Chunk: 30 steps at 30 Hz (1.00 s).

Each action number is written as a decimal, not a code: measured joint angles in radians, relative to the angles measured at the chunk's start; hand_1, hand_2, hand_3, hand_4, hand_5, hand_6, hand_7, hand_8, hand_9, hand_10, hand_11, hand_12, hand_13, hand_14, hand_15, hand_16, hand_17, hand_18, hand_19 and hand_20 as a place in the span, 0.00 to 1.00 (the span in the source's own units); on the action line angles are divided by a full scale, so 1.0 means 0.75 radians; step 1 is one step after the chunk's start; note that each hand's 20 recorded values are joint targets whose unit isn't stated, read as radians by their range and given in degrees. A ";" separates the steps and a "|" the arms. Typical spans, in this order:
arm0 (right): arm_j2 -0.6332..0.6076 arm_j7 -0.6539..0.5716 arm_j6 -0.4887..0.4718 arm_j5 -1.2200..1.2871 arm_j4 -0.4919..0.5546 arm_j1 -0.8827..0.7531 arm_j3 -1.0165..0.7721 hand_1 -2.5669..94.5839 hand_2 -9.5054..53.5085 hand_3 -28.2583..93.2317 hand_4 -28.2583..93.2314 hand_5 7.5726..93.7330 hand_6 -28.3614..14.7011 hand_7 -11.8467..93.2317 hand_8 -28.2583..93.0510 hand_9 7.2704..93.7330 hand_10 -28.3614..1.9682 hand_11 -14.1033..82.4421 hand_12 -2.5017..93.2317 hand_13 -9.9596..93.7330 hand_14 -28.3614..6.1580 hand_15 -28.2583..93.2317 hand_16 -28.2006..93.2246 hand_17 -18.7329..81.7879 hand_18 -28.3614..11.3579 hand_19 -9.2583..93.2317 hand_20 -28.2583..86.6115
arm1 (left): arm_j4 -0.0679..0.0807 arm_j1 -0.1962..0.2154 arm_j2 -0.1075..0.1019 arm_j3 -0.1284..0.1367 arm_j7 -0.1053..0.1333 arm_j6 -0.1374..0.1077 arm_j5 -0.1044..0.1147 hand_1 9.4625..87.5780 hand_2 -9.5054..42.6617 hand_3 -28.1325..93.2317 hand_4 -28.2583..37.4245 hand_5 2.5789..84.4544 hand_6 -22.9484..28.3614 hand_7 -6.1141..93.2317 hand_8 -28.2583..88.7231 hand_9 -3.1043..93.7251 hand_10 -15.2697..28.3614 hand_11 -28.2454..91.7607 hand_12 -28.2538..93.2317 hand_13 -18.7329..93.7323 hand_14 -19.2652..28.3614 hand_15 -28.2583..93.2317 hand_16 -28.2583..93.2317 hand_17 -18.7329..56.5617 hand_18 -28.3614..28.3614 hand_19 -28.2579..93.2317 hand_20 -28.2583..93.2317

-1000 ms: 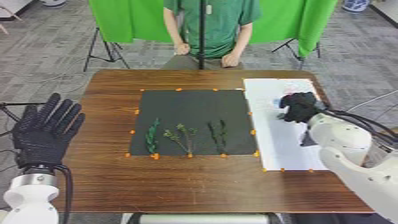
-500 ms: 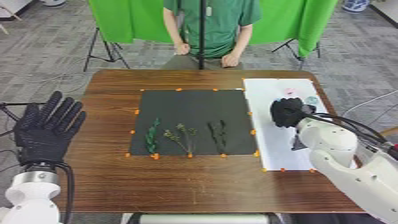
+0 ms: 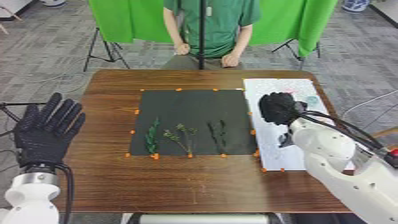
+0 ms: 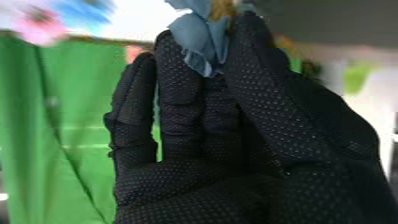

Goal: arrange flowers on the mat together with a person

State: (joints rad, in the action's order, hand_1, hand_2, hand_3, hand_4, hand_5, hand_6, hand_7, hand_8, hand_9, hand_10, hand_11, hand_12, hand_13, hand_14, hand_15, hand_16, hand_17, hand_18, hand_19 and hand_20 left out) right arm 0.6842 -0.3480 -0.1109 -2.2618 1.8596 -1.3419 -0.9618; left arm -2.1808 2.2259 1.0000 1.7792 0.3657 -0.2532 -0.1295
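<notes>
Blue petals of a flower (image 4: 202, 40) sit clamped between the thumb and fingertips of the right robot hand (image 3: 280, 108), above the white sheet (image 3: 284, 159), on the side toward the dark mat (image 3: 182, 107). A pink flower (image 4: 40, 29) and a pale bluish one (image 3: 312, 99) lie on the sheet. Three green sprigs (image 3: 152, 140) stand side by side along the mat's near part. Past the left edge of the brown wooden tabletop (image 3: 169, 187), the left robot hand (image 3: 43, 137) is open, fingers straight.
</notes>
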 measured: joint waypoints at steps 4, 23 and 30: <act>0.109 0.062 0.006 0.103 -0.033 0.153 0.155 0.67 0.00 0.80 0.00 0.64 0.75 0.59 0.23 0.78 0.75 0.35 0.58 0.67 0.72 0.64 0.68 0.48 0.30 0.80 0.65 | 0.007 0.010 0.008 0.002 -0.018 0.002 0.004 0.19 0.52 0.82 0.00 0.51 0.60 0.18 0.16 0.43 0.69 0.39 0.30 0.42 0.71 0.48 0.17 0.17 0.76 0.53 0.34; 0.799 0.268 -0.091 0.260 -0.424 0.733 0.680 0.67 0.00 0.80 0.00 0.63 0.76 0.60 0.22 0.78 0.76 0.35 0.58 0.67 0.73 0.64 0.68 0.48 0.32 0.78 0.65 | 0.064 -0.049 -0.021 -0.133 -0.027 -0.024 0.032 0.19 0.61 0.74 0.00 0.51 0.60 0.18 0.16 0.43 0.69 0.39 0.30 0.42 0.71 0.47 0.17 0.17 0.76 0.53 0.34; 0.851 0.160 0.269 0.425 -0.508 0.899 0.995 0.66 0.00 0.80 0.00 0.62 0.76 0.59 0.20 0.78 0.76 0.34 0.56 0.67 0.73 0.63 0.67 0.48 0.32 0.77 0.65 | 0.070 -0.100 -0.054 -0.160 -0.037 -0.030 0.034 0.19 0.61 0.74 0.00 0.51 0.60 0.17 0.16 0.43 0.70 0.39 0.30 0.42 0.71 0.47 0.17 0.17 0.76 0.53 0.34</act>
State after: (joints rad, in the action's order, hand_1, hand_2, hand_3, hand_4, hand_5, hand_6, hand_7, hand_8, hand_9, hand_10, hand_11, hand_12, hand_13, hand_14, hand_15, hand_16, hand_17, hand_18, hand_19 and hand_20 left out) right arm 1.3225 -0.2281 0.0909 -1.9426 1.4788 -0.6673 -0.2153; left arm -2.1283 2.1509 0.9593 1.6590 0.3379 -0.2753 -0.1043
